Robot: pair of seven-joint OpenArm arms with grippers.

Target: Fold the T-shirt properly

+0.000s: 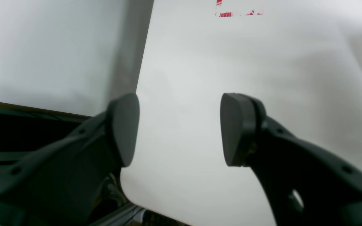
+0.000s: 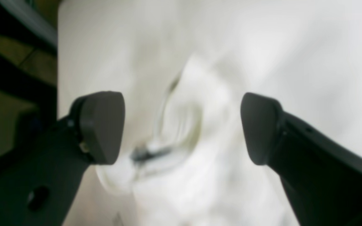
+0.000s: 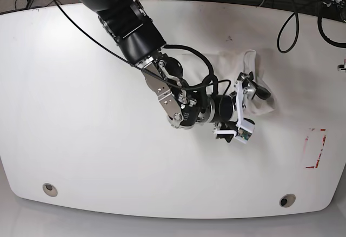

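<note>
T-shirt lies bunched on the table, unfolded. Right gripper hovers over the collar, jaws spread (likely seeking an edge). Left gripper waits spread over bare table.

T-shirt is soft white cloth, pretty rumpled. Tabletop looks smooth, matt white. Right claw has matt black plastic fingers, arm joints show shiny bare metal.
</note>
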